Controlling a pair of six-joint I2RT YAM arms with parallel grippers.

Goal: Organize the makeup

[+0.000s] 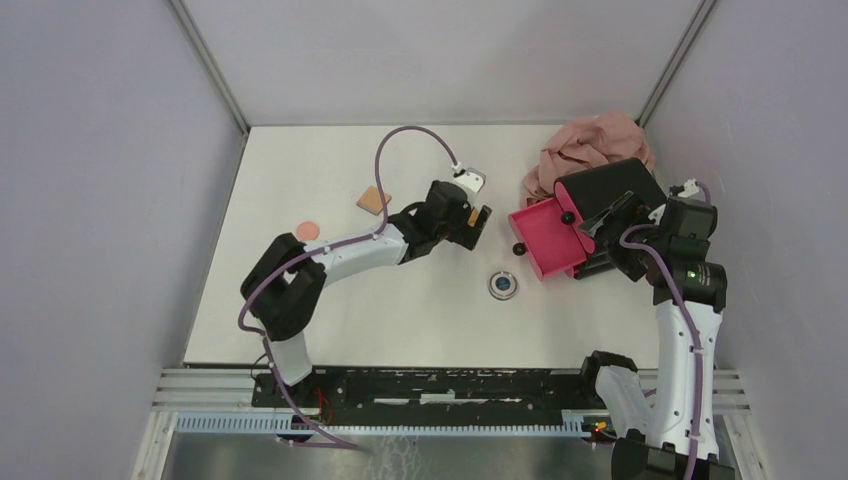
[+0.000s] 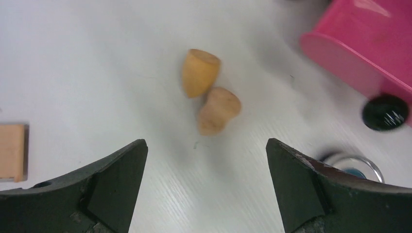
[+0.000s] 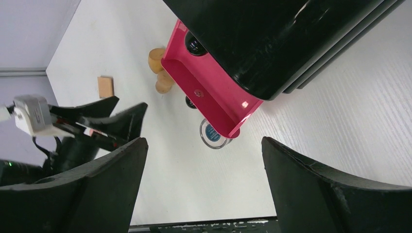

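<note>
A white table (image 1: 400,330) filled the middle of the booth, and its top showed a faint grain in the wrist views. Plain grey walls closed it in: a back wall (image 1: 440,50), a left wall (image 1: 90,200) and a right wall (image 1: 780,100). A left strut (image 1: 210,65) and a right strut (image 1: 675,60), both metal, ran up the back corners. Along the table's near edge lay a ribbed aluminium rail (image 1: 200,385) with a black plate (image 1: 450,385) on it. The light was even and soft, and shadows were faint.

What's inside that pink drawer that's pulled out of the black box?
Nothing shows in the open part of the pink drawer: just its bare floor. Its back end is hidden inside the black box.
</note>
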